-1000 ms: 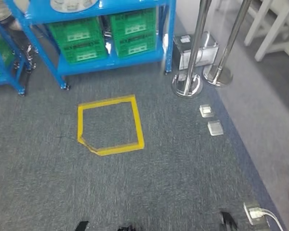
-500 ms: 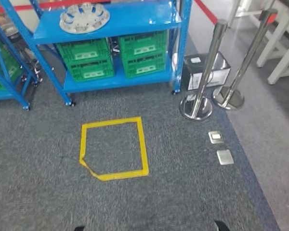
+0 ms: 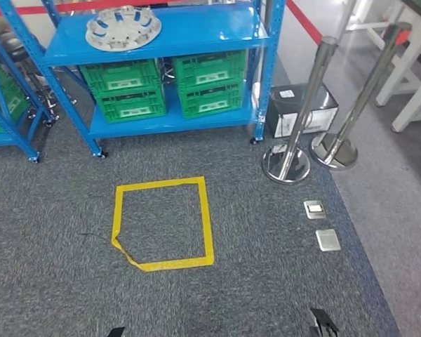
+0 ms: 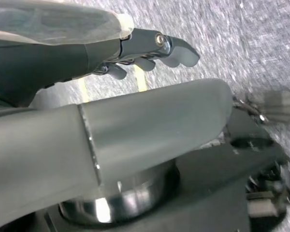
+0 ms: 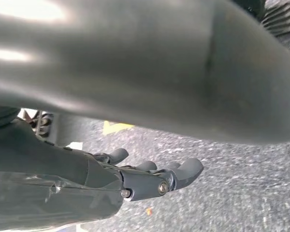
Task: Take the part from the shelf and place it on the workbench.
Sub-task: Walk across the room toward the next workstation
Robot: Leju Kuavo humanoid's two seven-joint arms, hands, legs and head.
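Round silver-grey disc-shaped part with openings showing the blue board beneath, lying flat on the top board of the blue steel shelf (image 3: 198,31), toward its left end. Below it, on the lower board, four green slatted plastic crates: two stacks of two side by side, left stack (image 3: 125,90) and right stack (image 3: 209,83), each crate bearing a white label too blurred to read. A second blue rack (image 3: 7,105) at the far left edge, with more green crates inside.

On the grey carpet floor (image 3: 250,267) in front of the shelf, one square outline of yellow tape (image 3: 163,223), its near left corner cut off at a slant. Right of the shelf, one dark box with a shiny top and a small white sticker (image 3: 298,109), writing illegible. Just beside it, two polished chrome barrier posts on round bases, nearer post (image 3: 298,119) and farther post (image 3: 362,105), with a red belt (image 3: 304,21) running behind. Two small square metal floor plates (image 3: 321,225) set in the carpet near the posts. White surface legs (image 3: 410,77) at the upper right.

Left hand (image 4: 147,53) hanging over the carpet, fingers lightly bent and apart, holding nothing. Right hand (image 5: 151,176) likewise over the carpet, fingers spread and loosely curved, empty.
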